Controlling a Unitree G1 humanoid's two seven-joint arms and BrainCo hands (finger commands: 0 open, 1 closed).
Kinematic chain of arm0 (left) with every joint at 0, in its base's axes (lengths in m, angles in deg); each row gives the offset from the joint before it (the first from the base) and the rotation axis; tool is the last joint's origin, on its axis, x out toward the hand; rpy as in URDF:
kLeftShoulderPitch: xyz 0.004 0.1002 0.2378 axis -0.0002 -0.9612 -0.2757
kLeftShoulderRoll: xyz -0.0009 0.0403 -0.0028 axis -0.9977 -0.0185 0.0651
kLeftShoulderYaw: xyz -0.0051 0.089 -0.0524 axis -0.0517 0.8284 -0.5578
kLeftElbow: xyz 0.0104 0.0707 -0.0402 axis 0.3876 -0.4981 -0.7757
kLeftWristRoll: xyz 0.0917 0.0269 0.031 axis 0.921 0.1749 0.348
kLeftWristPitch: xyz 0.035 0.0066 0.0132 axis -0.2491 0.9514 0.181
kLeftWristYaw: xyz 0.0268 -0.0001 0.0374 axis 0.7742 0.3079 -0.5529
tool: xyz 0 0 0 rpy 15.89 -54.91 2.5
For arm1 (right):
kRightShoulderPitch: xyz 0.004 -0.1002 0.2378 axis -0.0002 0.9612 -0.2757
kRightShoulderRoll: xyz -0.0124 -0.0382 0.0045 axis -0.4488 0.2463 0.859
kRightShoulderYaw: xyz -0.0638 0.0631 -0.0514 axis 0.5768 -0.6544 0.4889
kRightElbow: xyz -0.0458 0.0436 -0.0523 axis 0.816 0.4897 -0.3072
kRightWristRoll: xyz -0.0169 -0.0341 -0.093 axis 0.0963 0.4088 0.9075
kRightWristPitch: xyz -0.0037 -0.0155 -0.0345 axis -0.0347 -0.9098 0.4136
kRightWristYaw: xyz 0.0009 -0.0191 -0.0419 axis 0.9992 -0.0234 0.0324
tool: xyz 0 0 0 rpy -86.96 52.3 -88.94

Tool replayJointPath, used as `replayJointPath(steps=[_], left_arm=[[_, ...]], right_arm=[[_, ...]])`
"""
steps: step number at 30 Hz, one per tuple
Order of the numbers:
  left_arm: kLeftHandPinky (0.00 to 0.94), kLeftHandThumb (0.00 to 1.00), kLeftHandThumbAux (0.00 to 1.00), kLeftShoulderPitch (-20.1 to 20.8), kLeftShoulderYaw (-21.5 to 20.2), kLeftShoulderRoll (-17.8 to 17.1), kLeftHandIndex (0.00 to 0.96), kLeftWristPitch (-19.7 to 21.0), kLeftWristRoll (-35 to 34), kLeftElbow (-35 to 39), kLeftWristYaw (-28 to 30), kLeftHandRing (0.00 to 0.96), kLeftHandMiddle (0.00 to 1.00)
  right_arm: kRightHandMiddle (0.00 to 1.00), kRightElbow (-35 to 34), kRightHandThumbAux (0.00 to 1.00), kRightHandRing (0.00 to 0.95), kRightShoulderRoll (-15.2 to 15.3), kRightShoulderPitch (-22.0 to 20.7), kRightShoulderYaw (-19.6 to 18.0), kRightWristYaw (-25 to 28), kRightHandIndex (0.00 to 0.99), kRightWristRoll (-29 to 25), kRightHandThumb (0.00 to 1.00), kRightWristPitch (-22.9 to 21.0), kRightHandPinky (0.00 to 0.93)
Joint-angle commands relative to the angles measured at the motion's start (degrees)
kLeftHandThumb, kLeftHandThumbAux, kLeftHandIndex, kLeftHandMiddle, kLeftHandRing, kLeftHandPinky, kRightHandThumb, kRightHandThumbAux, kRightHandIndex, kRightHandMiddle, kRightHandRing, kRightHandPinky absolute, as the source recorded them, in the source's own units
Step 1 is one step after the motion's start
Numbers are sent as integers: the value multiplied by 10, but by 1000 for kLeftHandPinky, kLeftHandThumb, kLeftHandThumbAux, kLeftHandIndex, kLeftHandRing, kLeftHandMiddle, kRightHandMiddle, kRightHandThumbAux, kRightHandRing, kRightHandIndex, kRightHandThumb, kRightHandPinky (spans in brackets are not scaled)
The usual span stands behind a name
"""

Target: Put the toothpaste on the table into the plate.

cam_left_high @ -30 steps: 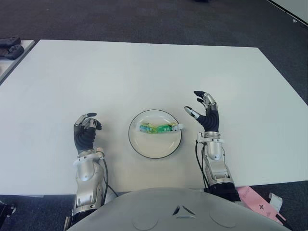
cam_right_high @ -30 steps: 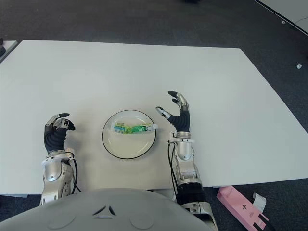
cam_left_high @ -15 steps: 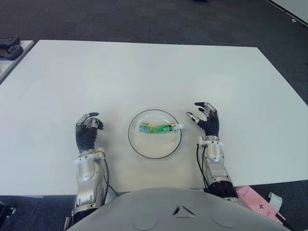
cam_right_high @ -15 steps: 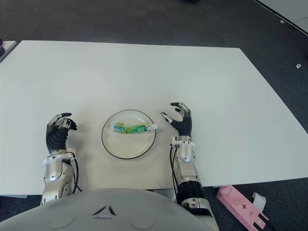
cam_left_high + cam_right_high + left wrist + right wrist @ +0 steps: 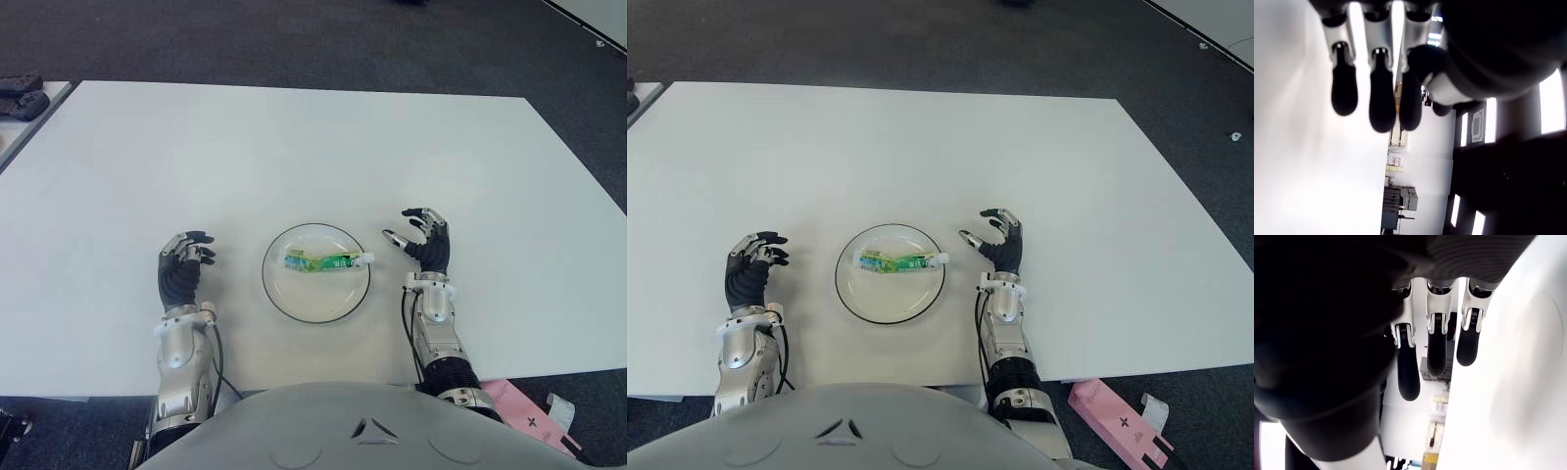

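the toothpaste (image 5: pixel 321 259) lies inside the plate (image 5: pixel 315 302), stretched across its upper half with the cap end reaching the rim on the right side, so the placing looks done. the right robot hand (image 5: pixel 423 245) shows just beside the plate's right edge, fingers spread and relaxed, grasping nothing (its wrist view shows straight fingers with only air between them). the left robot hand (image 5: pixel 182 269) shows well apart from the plate on its left, fingers loosely extended and likewise empty. both are over the white worktop (image 5: pixel 294 147). the main risk from here, as i judge it, is the right robot hand: it is near the plate's rim and the tube's cap, so a careless sideways move could nudge the plate or flick the tube's overhanging end and tip it out. a straight pull away from the plate would avoid that.
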Motion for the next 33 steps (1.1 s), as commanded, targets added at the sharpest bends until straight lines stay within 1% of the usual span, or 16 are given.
replayJointPath(steps=[1,7,18,23,27,31,32,33], left_arm=[[583,836,678,8,10,-4,428,2,17,-14,8,589,476],[586,836,679,6,17,-8,423,7,31,-13,8,598,477],[579,836,679,4,29,-18,426,19,46,-9,19,594,475],[577,837,677,5,31,-20,433,15,50,-14,19,589,472],[569,837,677,5,34,-22,432,12,53,-17,18,586,473],[569,837,677,5,36,-24,431,12,53,-18,20,585,474],[570,837,678,5,36,-24,430,12,53,-19,19,586,474],[572,836,678,5,36,-24,429,12,53,-18,19,587,475]], right_arm=[[466,18,998,468,-4,18,-4,0,464,-4,27,4,473],[470,-6,998,476,-10,36,2,1,475,1,42,5,477],[461,-33,998,473,-7,54,12,5,491,11,152,-15,475],[453,-48,998,458,-4,63,18,10,489,18,182,-29,461],[449,-63,998,449,-2,71,22,10,490,27,242,-45,449],[452,-81,998,449,0,80,27,15,492,30,340,-65,460],[454,-85,946,450,0,82,28,17,479,30,413,-69,463],[455,-89,870,452,0,84,29,18,460,30,519,-72,469]])
